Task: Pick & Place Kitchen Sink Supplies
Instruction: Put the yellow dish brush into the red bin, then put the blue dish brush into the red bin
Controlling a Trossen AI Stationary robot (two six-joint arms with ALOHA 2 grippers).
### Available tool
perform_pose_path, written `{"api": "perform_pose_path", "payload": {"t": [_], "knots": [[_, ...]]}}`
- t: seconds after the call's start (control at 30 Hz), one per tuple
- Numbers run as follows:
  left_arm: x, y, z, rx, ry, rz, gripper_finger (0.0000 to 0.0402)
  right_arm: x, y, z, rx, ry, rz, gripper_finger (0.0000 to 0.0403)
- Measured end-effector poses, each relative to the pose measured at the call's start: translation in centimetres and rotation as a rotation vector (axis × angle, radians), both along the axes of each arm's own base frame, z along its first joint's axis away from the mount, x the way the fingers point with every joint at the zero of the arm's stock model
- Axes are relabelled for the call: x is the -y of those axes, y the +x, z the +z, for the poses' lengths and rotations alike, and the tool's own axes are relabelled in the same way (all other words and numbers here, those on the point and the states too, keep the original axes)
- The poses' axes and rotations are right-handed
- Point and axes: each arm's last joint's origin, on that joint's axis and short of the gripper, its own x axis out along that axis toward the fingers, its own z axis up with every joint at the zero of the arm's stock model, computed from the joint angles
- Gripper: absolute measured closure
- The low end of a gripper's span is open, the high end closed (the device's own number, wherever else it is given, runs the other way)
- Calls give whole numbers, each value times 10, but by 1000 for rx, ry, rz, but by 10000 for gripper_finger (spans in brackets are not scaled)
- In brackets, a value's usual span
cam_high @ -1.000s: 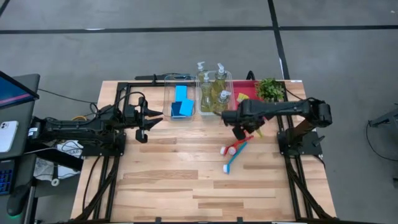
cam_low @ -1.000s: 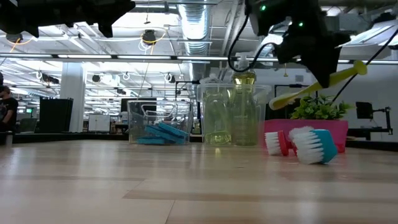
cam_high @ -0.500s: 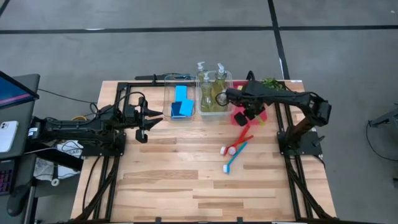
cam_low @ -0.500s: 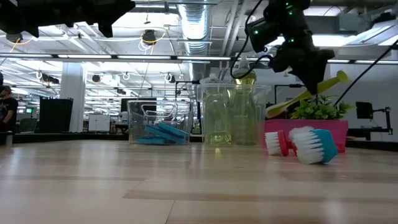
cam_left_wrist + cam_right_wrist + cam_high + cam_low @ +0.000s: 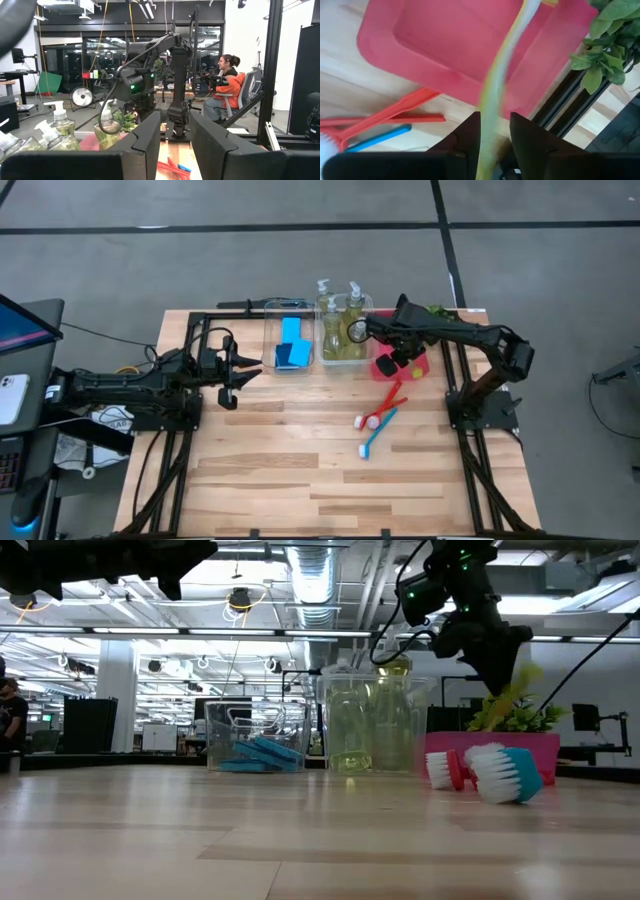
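The right claw (image 5: 494,145), hanging over the red tray (image 5: 425,45), has let go of the yellow-green brush (image 5: 502,75) with its thin handle, which looks light, stiff and slippery.

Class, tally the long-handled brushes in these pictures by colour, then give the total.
Red brushes: 2
Blue brush: 1
Yellow-green brush: 1
Total: 4
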Motion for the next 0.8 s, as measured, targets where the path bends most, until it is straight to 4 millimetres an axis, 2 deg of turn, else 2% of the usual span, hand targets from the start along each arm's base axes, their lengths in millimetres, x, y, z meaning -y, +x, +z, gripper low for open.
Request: {"api": "perform_pose_path", "payload": {"t": [0.43,0.63,0.8], "knots": [[0,0,0,0,0,0,297,-25,6,5,14,-5,147,304],[0,0,0,0,0,0,297,-37,-5,23,68,-104,153,305],[0,0,0,0,0,0,297,-58,-19,42,155,-235,177,305]]}}
